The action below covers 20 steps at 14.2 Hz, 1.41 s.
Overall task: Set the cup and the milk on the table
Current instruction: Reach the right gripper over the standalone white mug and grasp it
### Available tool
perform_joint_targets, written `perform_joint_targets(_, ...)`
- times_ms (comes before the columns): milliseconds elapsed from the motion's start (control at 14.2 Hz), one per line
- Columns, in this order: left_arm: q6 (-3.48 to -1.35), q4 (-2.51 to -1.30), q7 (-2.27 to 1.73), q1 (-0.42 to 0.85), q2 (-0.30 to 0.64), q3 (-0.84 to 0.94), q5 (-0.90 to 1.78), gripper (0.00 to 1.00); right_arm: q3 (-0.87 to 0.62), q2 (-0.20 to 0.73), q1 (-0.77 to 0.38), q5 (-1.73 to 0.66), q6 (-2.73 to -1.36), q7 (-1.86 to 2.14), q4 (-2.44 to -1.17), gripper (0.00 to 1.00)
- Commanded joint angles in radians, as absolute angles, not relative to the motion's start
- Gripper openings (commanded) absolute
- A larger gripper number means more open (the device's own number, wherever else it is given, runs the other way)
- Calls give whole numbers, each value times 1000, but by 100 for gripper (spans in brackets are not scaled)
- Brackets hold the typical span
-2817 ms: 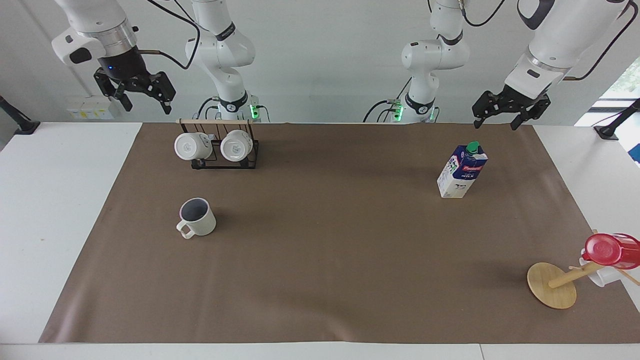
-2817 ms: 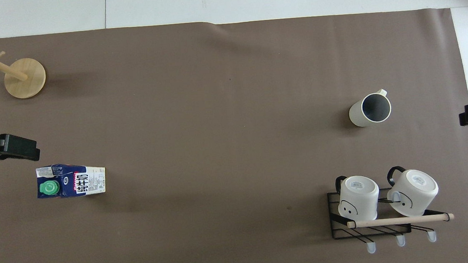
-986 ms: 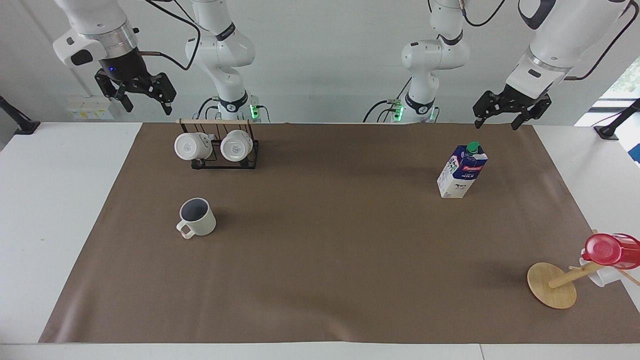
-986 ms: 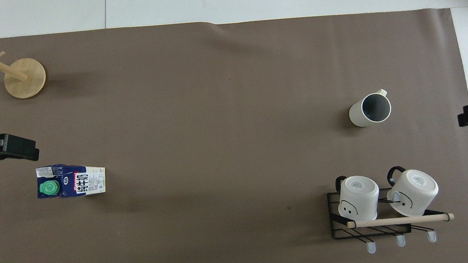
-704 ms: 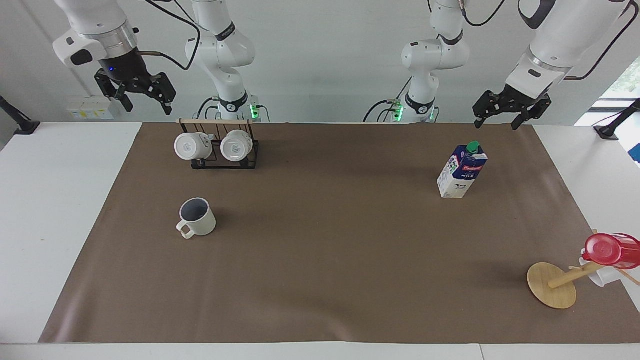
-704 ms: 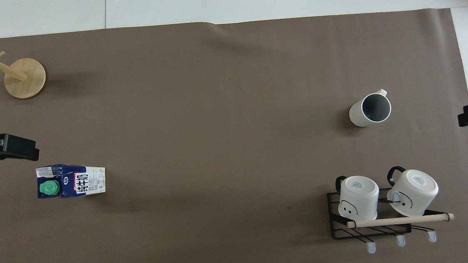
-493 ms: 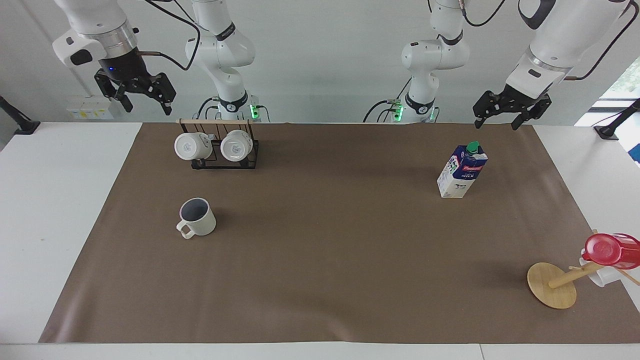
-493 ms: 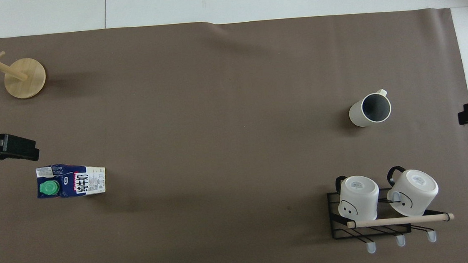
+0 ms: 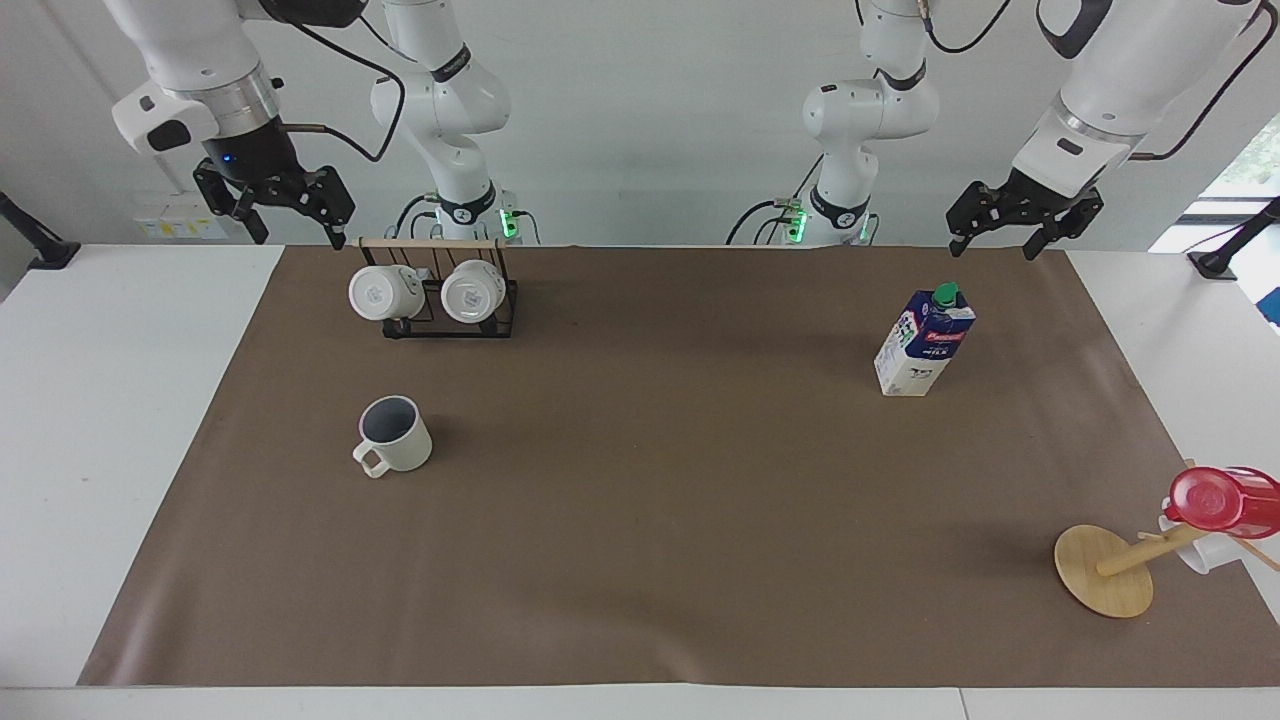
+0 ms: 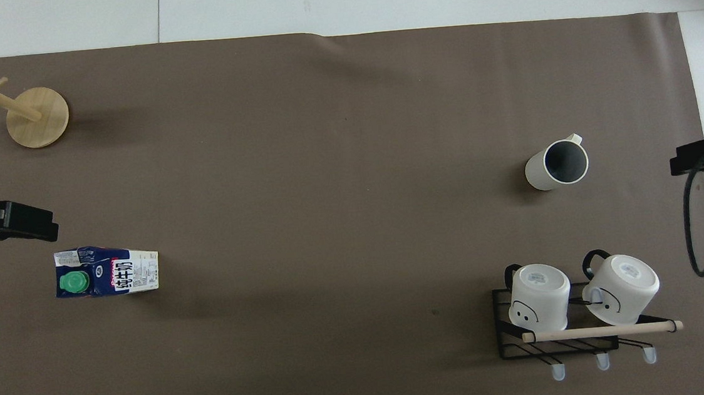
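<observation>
The cream-white cup stands upright on the table's brown sheet toward the right arm's end, handle turned away from the robots. The blue-and-white milk carton with a green cap stands upright toward the left arm's end. My right gripper hangs open and empty in the air over the sheet's edge beside the mug rack. My left gripper hangs open and empty above the sheet's corner, up from the milk. Only one dark finger of each gripper shows in the overhead view.
A black wire rack with a wooden bar holds two glossy white mugs, nearer to the robots than the cup. A wooden mug tree with a red cup stands at the left arm's end.
My right gripper has come down and moved in toward the mug rack. The left gripper, cup and milk have stayed in place.
</observation>
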<state>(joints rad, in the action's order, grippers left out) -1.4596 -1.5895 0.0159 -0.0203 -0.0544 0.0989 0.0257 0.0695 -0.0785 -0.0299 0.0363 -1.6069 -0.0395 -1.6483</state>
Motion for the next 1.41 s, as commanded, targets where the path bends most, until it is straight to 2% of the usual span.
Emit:
perform_joint_targets(0, -1453, -1582, 12, -38, -64, 107, 31, 100, 57, -71, -64, 31, -1719, -113, -1723, 100)
perform_joint_targets(141, -1457, -1580, 14, -38, -64, 107, 31, 100, 57, -31, -96, 29, -1765, -150, -1724, 100)
perform_joint_targets(704, -1463, -1582, 12, -38, -64, 107, 29, 100, 51, 158, -103, 26, -1957, -150, -1732, 100)
perform_joint_targets(1127, -1462, -1588, 18, -38, -67, 107, 29, 100, 51, 198, -120, 28, -2152, -137, -1911, 100)
perform_joint_targets(1338, -1463, -1591, 17, -37, -72, 109, 29, 100, 51, 236, -118, 26, -2195, -120, -1922, 100)
